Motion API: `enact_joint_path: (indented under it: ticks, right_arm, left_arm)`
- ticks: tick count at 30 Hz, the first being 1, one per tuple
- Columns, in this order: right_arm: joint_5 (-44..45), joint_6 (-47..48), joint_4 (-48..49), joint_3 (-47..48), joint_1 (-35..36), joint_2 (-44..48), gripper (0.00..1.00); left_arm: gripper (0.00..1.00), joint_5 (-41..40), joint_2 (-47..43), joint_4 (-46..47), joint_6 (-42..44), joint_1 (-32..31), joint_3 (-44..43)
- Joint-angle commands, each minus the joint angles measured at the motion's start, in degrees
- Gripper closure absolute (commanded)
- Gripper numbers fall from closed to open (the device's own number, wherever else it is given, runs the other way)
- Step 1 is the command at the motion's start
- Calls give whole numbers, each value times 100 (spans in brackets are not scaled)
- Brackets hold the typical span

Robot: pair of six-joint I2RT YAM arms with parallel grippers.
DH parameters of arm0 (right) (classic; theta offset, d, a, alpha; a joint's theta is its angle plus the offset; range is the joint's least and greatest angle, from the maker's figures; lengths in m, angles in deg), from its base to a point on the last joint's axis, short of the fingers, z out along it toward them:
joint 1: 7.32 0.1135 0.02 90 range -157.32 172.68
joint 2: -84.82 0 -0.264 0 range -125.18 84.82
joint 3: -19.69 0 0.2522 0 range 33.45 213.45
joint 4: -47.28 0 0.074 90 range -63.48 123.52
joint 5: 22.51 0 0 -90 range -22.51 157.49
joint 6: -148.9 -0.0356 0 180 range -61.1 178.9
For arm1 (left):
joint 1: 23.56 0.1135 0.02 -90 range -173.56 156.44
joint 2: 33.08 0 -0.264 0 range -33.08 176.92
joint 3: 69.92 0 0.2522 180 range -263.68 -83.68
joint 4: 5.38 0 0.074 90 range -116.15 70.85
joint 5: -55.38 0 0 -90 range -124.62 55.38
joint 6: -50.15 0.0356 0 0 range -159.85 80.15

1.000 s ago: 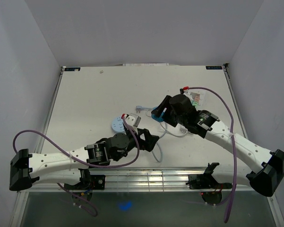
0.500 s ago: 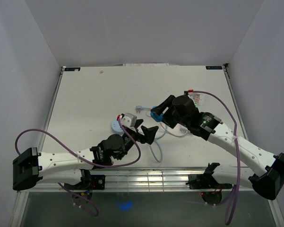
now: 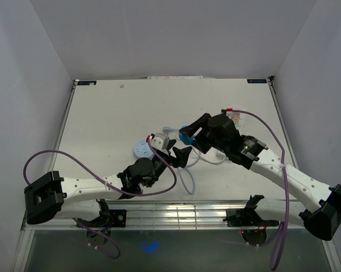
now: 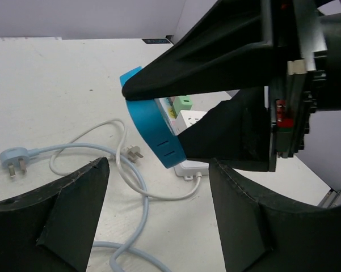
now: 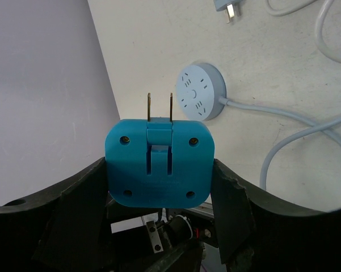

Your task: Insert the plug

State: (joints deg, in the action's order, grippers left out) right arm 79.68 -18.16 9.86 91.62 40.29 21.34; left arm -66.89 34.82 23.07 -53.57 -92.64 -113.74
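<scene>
My right gripper (image 3: 188, 135) is shut on a blue plug adapter (image 5: 159, 163), held above the table with its two metal prongs (image 5: 160, 106) pointing toward the round light-blue socket (image 5: 200, 98). The adapter also shows in the top view (image 3: 185, 136) and in the left wrist view (image 4: 153, 126). The round socket (image 3: 142, 149) lies on the table left of centre. My left gripper (image 3: 177, 154) is open and empty, just below and left of the adapter, its fingers (image 4: 57, 226) spread over the cables.
A pale blue cable (image 3: 185, 180) runs from the round socket. A loose pale blue plug (image 4: 12, 158) lies on the table. A white power strip (image 4: 194, 165) with its white cord and plug (image 4: 134, 152) sits under the right gripper. A small packet (image 3: 236, 118) lies behind.
My left arm has reached forward, bringing its open gripper close under the adapter. My right gripper has shifted slightly left with the adapter held.
</scene>
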Motion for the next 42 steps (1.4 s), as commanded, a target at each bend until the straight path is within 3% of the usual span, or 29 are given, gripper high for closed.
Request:
enact_joint_path:
  ticks: [1,17,34,42]
  right_arm:
    - [-41,-117,467,-130,-15,205,84]
    - [-67,-196,758,-350,46,214,87]
    - [-32,-398,942,-465,178,266,89]
    - [47,-468,969,-579,248,310,89]
  left_arm:
    - [19,291,21,23,-482,271,-210]
    - [25,626,241,700,-430,448,-149]
    - [44,222,971,990,-386,597,-527]
    - [51,81,1102,1666,-307,597,-351]
